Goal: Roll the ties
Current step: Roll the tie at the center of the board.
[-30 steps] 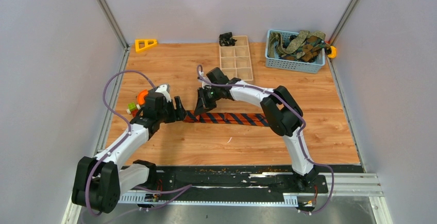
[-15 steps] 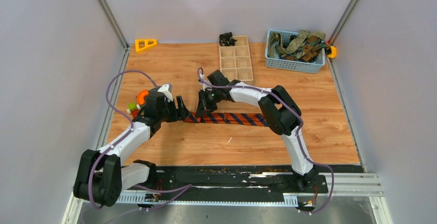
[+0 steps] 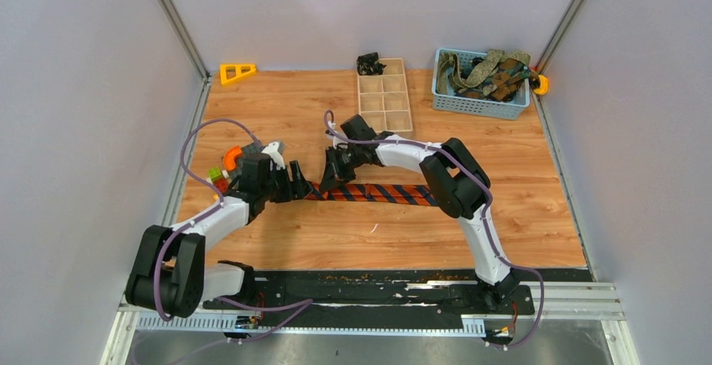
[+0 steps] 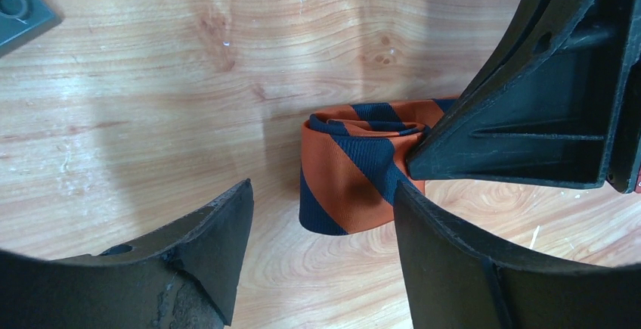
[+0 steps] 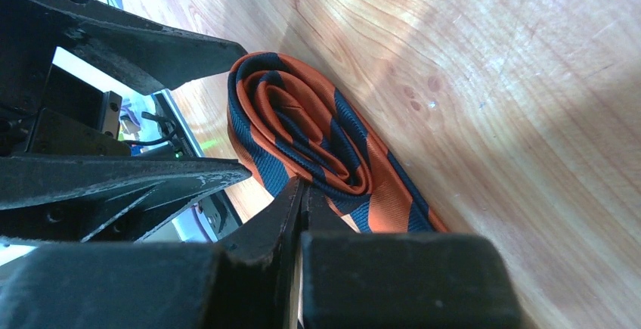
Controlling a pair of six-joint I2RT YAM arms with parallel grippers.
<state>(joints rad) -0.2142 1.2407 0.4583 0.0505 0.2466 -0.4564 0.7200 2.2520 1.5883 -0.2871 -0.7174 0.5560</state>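
Nearside of the wooden tray, the striped tie is sitting half-rolled at the mouth of my wide-open left jaws; my right jaws, shut, are pinning it. Clamping crookedly, I am risking it springing undone.

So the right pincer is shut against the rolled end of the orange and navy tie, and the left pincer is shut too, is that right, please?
Not quite: the left pincer is open, its fingers spread apart at the rolled end of the tie, as the left wrist view shows. The right pincer is indeed shut against it.
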